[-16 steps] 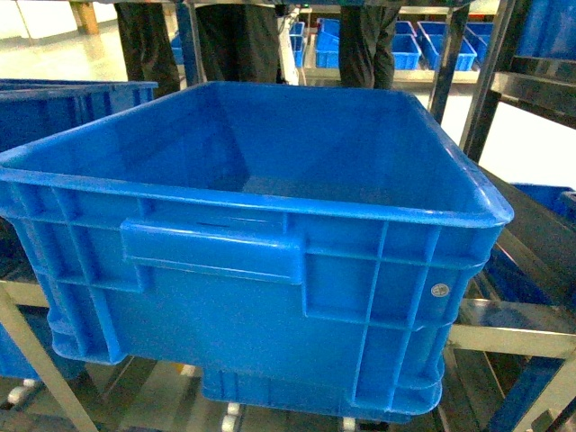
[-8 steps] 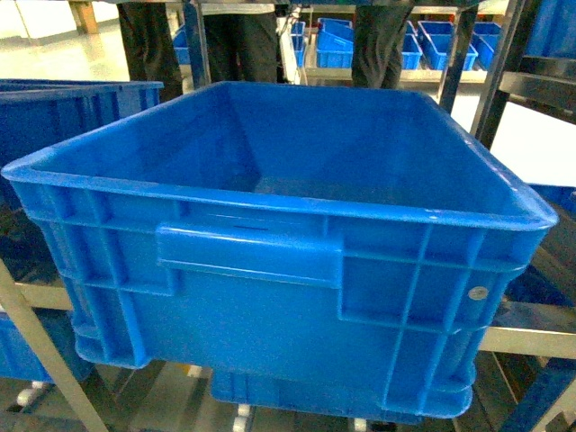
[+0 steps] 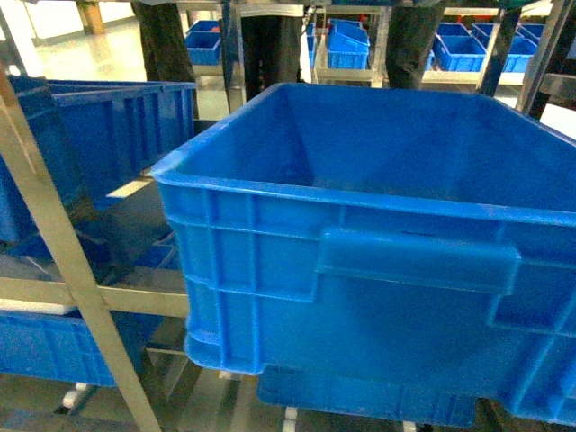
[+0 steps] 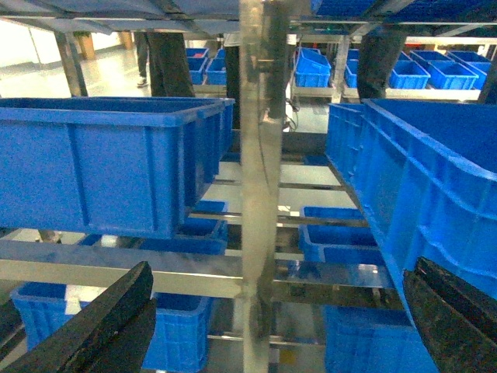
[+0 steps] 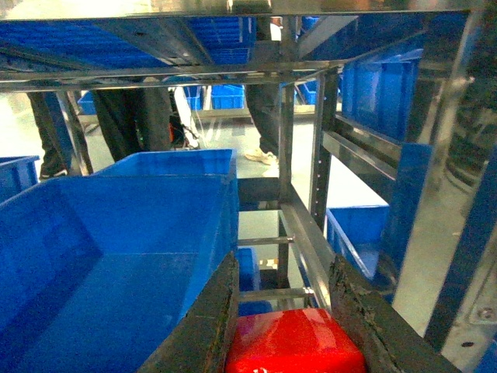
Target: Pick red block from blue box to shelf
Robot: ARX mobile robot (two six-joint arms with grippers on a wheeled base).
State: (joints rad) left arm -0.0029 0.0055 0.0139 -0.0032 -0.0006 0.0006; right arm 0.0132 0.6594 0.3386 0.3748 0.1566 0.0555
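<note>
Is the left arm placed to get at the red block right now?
Probably not. The red block sits clamped in the right gripper, and the open left gripper faces a shelf post, with no block in its view.

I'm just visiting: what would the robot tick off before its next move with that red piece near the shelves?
1. Red block between the right gripper fingers: ok.
2. Left gripper open and empty: ok.
3. Big blue crate sits close ahead; clearance: cannot tell.
4. Shelf upright stands just in front of the left gripper: not ok for moving forward.
5. Free shelf spot for the block: cannot tell.
</note>
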